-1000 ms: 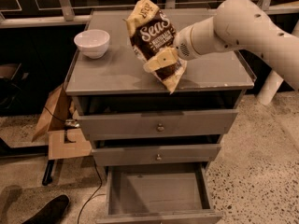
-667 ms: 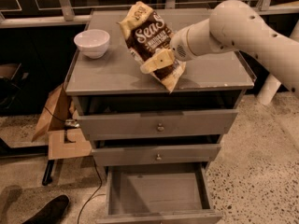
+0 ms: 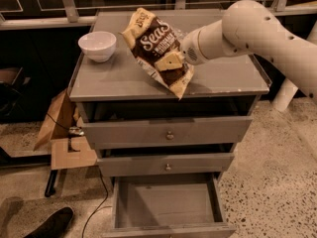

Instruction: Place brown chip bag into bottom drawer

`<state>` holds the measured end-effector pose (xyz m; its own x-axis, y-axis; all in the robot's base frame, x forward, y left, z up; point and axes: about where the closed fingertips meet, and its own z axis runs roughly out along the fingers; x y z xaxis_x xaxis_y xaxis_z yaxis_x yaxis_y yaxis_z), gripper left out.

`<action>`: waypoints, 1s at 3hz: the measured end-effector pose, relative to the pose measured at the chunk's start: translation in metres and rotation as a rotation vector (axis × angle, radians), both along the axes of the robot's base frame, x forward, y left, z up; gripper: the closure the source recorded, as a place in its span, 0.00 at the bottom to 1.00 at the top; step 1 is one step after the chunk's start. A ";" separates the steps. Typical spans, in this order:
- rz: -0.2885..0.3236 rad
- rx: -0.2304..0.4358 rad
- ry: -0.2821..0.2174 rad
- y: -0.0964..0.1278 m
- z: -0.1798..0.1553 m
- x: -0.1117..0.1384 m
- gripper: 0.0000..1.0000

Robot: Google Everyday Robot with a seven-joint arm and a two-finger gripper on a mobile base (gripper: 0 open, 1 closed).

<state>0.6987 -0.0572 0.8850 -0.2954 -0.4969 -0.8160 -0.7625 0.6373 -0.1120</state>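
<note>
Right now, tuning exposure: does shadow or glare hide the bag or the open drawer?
Camera view: dim warm light; the bottom drawer floor is shaded yet readable; the brown chip bag, between the gripper's closing fingers on the cabinet top, shows no glare, shadow just beneath it.

The only text that can be read is on the brown chip bag point(image 3: 154, 46): big white letters, written at a slant on the dark brown front, give "Seas". The end of this word is not clear. Below it stand some lines of small white print, too small to read. On the cream-yellow top end of the bag there is a small dark mark or word, which I cannot read either. The gripper point(image 3: 171, 61) is closing on the middle of the bag, just under the lettering, above the worktop point(image 3: 225, 78). Nothing else carries readable text.
</note>
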 end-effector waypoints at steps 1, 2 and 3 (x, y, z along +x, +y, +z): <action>0.000 0.000 0.000 0.000 0.000 0.000 0.65; 0.000 0.000 0.000 0.000 0.000 0.000 0.89; 0.000 0.000 0.000 0.000 0.000 0.000 1.00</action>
